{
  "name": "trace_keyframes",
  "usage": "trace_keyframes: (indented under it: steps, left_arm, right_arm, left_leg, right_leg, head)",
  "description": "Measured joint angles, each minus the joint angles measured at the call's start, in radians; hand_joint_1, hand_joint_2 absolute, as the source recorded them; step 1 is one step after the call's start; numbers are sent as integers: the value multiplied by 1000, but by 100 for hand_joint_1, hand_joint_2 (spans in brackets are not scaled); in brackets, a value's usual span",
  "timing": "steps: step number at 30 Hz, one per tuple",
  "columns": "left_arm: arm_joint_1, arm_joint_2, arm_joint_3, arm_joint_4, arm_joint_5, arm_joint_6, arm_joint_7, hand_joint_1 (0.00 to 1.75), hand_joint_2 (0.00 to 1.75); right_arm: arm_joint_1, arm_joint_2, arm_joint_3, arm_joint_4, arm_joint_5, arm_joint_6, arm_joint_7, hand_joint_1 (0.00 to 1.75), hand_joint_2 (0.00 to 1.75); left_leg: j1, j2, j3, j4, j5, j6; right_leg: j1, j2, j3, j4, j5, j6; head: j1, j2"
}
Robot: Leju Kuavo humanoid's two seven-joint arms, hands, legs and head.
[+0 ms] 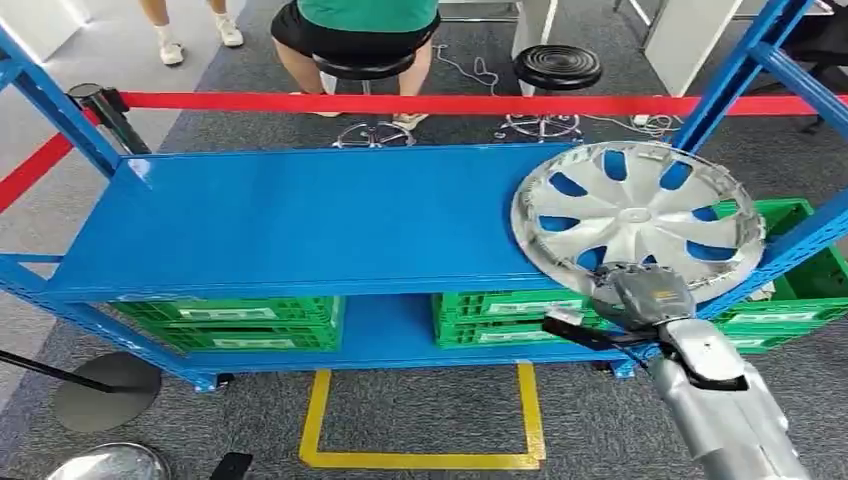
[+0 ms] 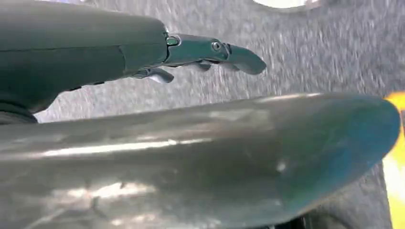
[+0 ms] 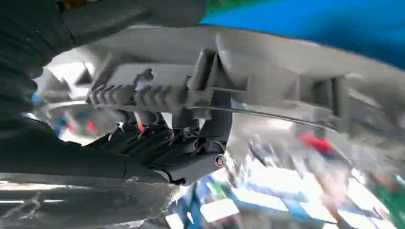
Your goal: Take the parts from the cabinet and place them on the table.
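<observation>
Fingers (image 3: 157, 143) under hubcap (image 1: 640, 215) rim (grip blurred), blue shelf (image 1: 300, 215)

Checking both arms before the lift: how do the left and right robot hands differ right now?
The right robot hand is raised at the blue shelf, gripping the rim of the silver hubcap; the left robot hand holds nothing. The right one's fingers curl on the hubcap's back; the left one's fingers extend over grey carpet. Both have dark fingers.

Blue metal shelf top (image 1: 300, 215) is open left of my silver plastic hubcap (image 1: 637, 220); blue uprights (image 1: 735, 75) flank my right side.
</observation>
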Motion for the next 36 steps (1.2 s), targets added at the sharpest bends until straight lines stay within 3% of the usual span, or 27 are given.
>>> trace_keyframes:
  steps: [4, 11, 12, 18, 23, 36]
  left_arm:
    - [-1, 2, -10, 0, -15, 30, 0, 0, 0]
    - [2, 2, -27, 0, -40, 70, 0, 0, 0]
    - [2, 2, -28, 0, -43, 74, 0, 0, 175]
    - [2, 2, -34, 0, -55, 95, 0, 0, 175]
    - [2, 3, -35, 0, -61, 102, 2, 0, 175]
    - [3, 3, -54, 0, -77, 100, 13, 0, 175]
  right_arm:
    - [71, 29, 107, -238, 57, 51, 66, 175, 175]
    - [107, 28, 200, -516, 69, 38, 85, 175, 175]
    - [107, 27, 204, -543, 71, 35, 88, 175, 175]
    - [103, 16, 219, -678, 81, 29, 96, 175, 175]
    - [55, -12, 220, -769, 40, 71, 101, 175, 175]
    - [37, -45, 220, -800, 17, 76, 89, 175, 175]
  left_leg:
    - [0, 1, -1, 0, 1, -1]
    - [0, 1, -2, 0, 1, -1]
    - [-1, 1, -1, 0, 1, -1]
    - [-2, 1, -1, 0, 1, 0]
    - [-2, 1, -1, 0, 1, 0]
    - [-1, 1, -1, 0, 1, 0]
  right_leg:
    - [0, 3, -5, 0, 0, 0]
    - [1, 1, -4, 0, 0, 0]
    - [1, 1, -4, 0, 0, 0]
    - [-1, 1, -4, 0, 0, 0]
    - [-1, 1, -4, 0, 1, 0]
    - [-1, 2, -4, 0, 1, 0]
  head:
    - [-1, 0]
    - [-1, 0]
    - [0, 0]
    - [0, 0]
    - [-1, 0]
    - [0, 0]
